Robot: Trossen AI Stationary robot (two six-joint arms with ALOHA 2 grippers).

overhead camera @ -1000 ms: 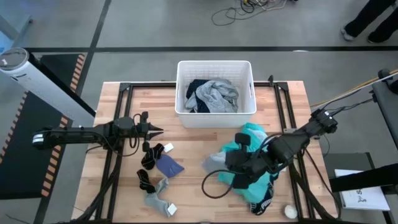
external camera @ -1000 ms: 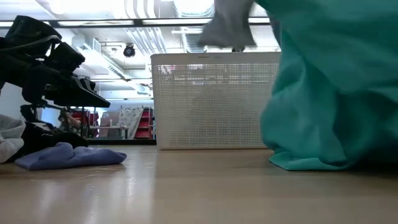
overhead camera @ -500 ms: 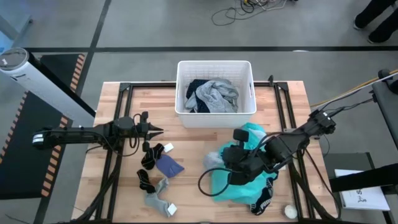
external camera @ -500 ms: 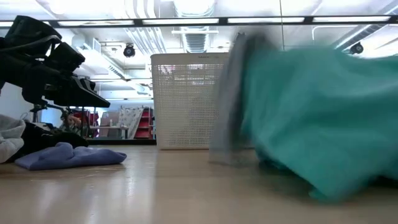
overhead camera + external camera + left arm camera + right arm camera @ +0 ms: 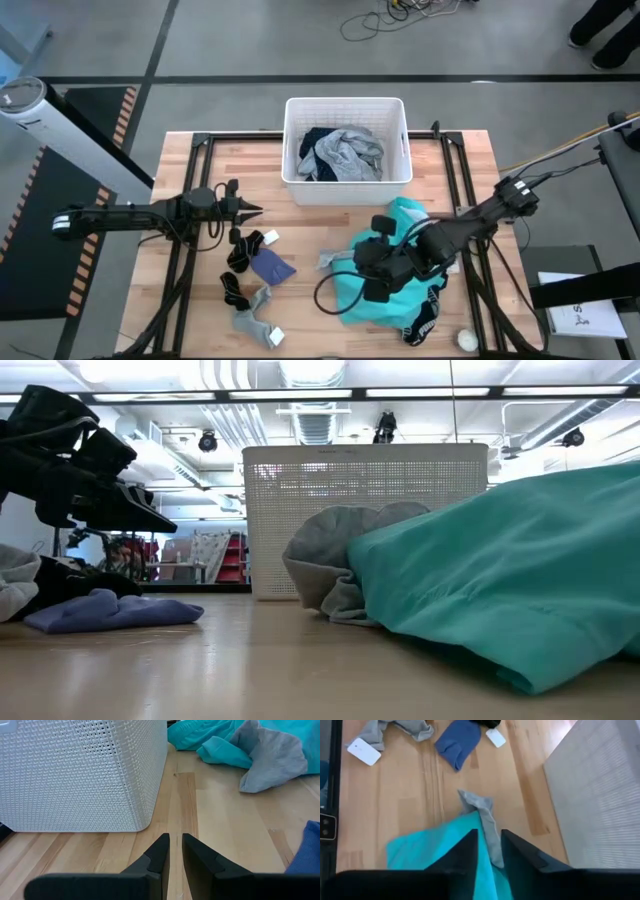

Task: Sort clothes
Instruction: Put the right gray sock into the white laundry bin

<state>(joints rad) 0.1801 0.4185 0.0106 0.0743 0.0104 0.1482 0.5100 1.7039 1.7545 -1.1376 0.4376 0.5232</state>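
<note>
Right wrist view: jaws pinching teal garment [image 5: 445, 847].

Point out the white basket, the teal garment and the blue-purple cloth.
white basket [image 5: 345, 190]: high view, front wall.
teal garment [image 5: 520, 570]: low view, its broad upper fold.
blue-purple cloth [image 5: 271, 267]: high view, its middle.

Lab: concrete floor [image 5: 250, 50], loose cables [image 5: 400, 15], ceiling ducts [image 5: 240, 425].

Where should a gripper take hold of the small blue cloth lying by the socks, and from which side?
Judging by its pose, take the small blue cloth from straight above, pinching a raised fold near its middle. It lies low and flat on the table, with black socks against its left edge, so a sideways approach seems crowded.
</note>
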